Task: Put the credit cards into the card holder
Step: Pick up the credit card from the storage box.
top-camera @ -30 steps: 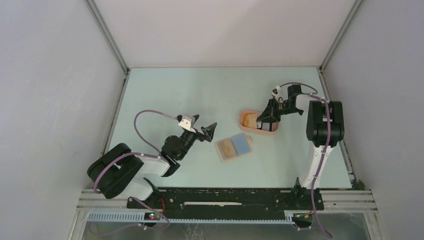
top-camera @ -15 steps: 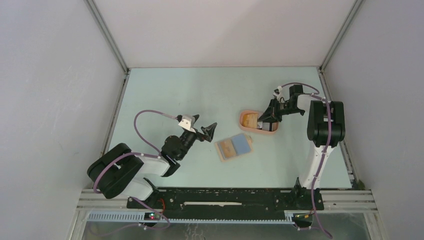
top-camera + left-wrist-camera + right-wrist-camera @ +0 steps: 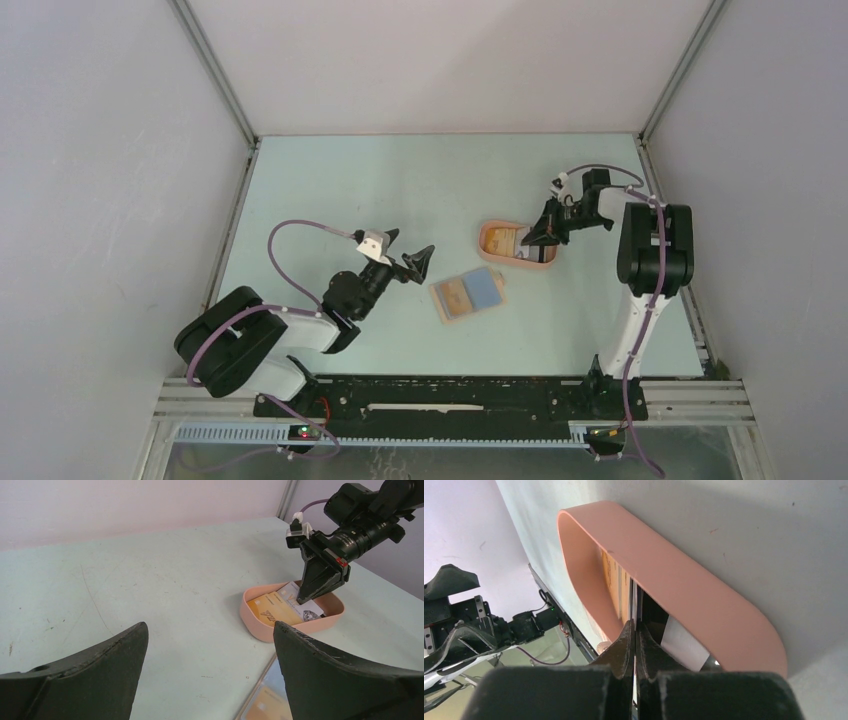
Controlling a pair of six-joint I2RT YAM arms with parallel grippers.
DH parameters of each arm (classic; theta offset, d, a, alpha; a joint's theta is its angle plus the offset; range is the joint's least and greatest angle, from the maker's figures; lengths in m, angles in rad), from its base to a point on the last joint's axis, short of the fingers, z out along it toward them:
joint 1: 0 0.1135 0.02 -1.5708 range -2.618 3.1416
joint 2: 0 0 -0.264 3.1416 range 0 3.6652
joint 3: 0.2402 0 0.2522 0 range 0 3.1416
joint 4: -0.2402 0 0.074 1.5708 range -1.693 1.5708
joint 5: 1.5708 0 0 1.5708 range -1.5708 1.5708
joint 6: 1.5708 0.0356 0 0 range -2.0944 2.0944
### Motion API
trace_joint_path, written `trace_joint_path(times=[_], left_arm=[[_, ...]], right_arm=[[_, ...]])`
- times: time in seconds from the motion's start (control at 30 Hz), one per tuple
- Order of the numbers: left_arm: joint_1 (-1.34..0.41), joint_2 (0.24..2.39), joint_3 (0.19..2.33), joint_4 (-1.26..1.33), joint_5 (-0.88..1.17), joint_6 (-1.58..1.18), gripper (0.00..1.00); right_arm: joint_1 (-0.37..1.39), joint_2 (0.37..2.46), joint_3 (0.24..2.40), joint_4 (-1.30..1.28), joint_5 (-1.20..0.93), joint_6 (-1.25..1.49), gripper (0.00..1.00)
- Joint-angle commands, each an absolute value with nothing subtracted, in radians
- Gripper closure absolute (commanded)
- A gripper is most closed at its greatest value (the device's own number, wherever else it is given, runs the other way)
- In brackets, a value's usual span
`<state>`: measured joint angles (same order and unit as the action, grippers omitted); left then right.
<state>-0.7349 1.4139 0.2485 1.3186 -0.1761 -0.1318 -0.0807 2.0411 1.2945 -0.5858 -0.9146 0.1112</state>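
Note:
The tan card holder lies open on the table with a blue card and an orange card in its two halves; its edge shows in the left wrist view. The peach tray holds an orange-yellow card and white cards. My right gripper reaches into the tray's right end and is shut on a thin white card that stands edge-on between its fingers. My left gripper is open and empty, just left of the card holder.
The peach tray's rim runs close along my right fingers. Another white card lies flat in the tray beside them. Enclosure walls close in the table on the left, back and right.
My right gripper has drawn slightly back and to the right at the tray's right end. The left arm and the card holder have not moved.

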Motion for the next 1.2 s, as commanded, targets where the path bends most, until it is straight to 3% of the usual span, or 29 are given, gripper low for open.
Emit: trace_joint_path(times=[0.0,0.3,0.77,0.97,1.17], left_arm=[[-0.731,1.418,0.228,1.390,-0.139,-0.127,0.00],[-0.685,1.459,0.251,1.398,-0.014,-0.190,0.00],[-0.674,1.411,0.238,1.363,0.225,-0.553,0.01],[-0.743,1.323,0.232,1.296,0.260,-0.530,0.01],[-0.857,1.175,0.282,1.045,0.204,-0.411,0.01]], right_arm=[[-0.104,1.937,1.295,-0.643,-0.848,0.039,1.00],[-0.147,1.836,1.304,-0.819,-0.839,-0.172,1.00],[-0.148,1.571,1.298,-0.918,-0.988,-0.394,1.00],[-0.099,1.435,1.288,-0.910,-1.030,-0.431,1.00],[-0.042,1.294,1.249,-0.850,-1.054,-0.419,1.00]])
